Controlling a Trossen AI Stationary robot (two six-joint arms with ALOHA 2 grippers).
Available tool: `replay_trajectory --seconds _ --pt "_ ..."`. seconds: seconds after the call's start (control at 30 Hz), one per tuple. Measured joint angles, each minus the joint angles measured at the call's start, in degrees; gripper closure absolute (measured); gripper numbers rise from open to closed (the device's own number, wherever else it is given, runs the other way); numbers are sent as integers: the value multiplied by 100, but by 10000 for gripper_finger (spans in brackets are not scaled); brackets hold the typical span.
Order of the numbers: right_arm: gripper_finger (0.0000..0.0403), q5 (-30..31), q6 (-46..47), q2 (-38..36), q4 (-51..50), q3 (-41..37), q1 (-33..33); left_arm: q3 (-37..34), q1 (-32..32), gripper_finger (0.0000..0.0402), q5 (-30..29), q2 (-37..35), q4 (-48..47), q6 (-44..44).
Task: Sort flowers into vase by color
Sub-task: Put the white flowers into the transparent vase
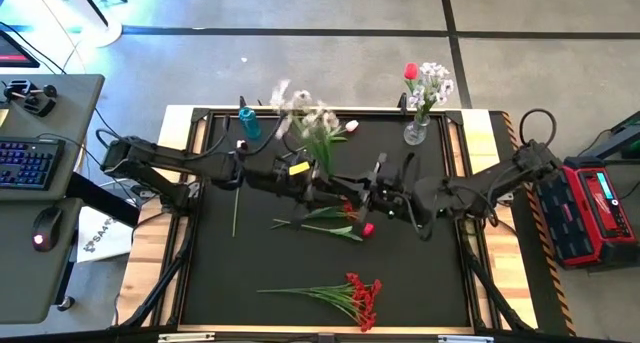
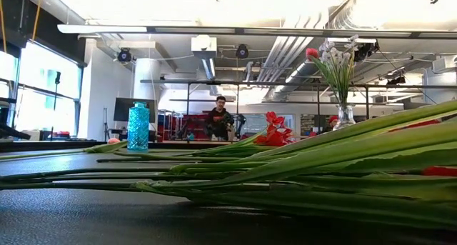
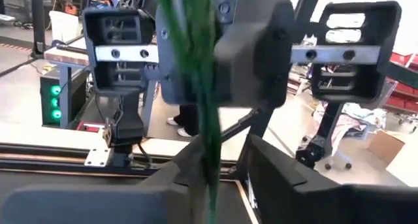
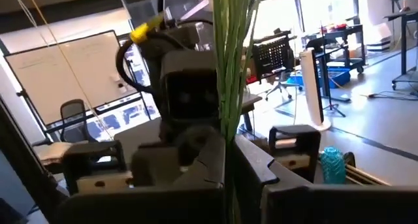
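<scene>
A spray of small white blossoms (image 1: 303, 111) on green stems (image 1: 322, 155) is held up over the middle of the black mat. My right gripper (image 1: 365, 195) (image 4: 227, 160) reaches in from the right and is shut on these stems (image 4: 230, 74). My left gripper (image 1: 322, 183) (image 3: 227, 168) faces it from the left. It is open, and the stems (image 3: 208, 119) run up between its fingers, close beside one of them. A clear vase (image 1: 415, 133) at the far right holds white blossoms and a red rose (image 1: 410, 72). A teal vase (image 1: 248, 122) stands far left. My right gripper pinches the white spray's stems (image 4: 226, 142) between its two fingers. The fingers come in level from the table's right and lie across the stems. The stems stand nearly upright in the hold, with the blossoms above leaning toward the far edge. Their lower ends are hidden.
A bunch of red blooms (image 1: 358, 298) lies near the mat's near edge, and its leaves fill the low view's foreground (image 2: 321, 166). Red flowers (image 1: 335, 219) lie under the grippers, and a single stem (image 1: 235, 209) lies to their left. A person (image 2: 218, 121) sits beyond the table.
</scene>
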Motion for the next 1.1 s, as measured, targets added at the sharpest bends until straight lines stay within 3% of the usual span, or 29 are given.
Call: replay_trajectory --seconds 0.2,0.37,0.57,0.87,0.97,1.1 --pt "403 -83 -84 -222 -279 0 -94 0 217 391 254 0 -105 2" --pt "388 -49 957 -633 -1563 0 -177 0 419 396 290 0 -533 4" --pt "300 -191 2062 -1028 -2816 2 -298 0 587 399 363 4 -1140 132" --pt "125 -843 2160 -958 -2796 2 -732 0 725 401 671 4 -1211 499" --pt "101 -1442 2032 -952 -2625 2 -874 0 771 401 750 4 -1249 771" --pt "100 -2066 1887 -953 -2548 2 -934 0 906 401 857 4 -1285 890"
